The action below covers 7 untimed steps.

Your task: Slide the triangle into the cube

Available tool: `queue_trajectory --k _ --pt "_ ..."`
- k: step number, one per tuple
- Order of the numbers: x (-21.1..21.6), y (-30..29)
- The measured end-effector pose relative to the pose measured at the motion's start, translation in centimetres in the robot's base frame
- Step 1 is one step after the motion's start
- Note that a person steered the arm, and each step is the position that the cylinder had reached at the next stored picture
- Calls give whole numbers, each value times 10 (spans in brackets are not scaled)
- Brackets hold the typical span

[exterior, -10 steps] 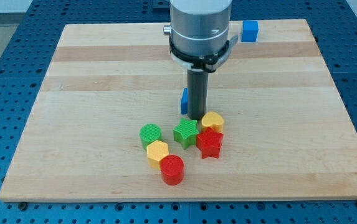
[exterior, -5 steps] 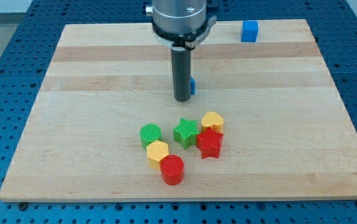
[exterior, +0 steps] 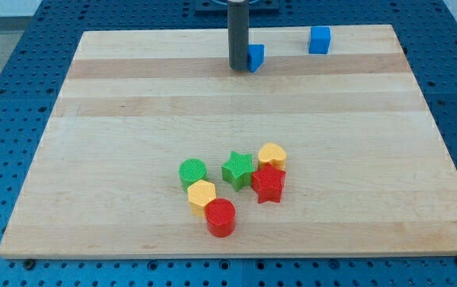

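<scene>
Blue on pale wood: the blue triangle [exterior: 256, 57] sits near the top centre of the table [exterior: 132, 119], with my tip [exterior: 238, 67] touching its left side. The blue cube [exterior: 319, 39] lies apart, up and to the right. There is no gripper, only a bare rod. A push aimed slightly off could let the triangle slip sideways and pass below the cube.

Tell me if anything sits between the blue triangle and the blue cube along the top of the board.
Nothing visible does. My tip is right against the blue triangle on its left side in the view, and the blue cube stands apart to the view's right, slightly nearer the top. Only bare board lies between them.
</scene>
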<state>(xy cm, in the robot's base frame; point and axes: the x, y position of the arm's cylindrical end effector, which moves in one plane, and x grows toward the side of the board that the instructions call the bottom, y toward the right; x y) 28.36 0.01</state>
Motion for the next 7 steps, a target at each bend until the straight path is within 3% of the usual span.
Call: queue_trajectory --k 7 --pt "-7 95"
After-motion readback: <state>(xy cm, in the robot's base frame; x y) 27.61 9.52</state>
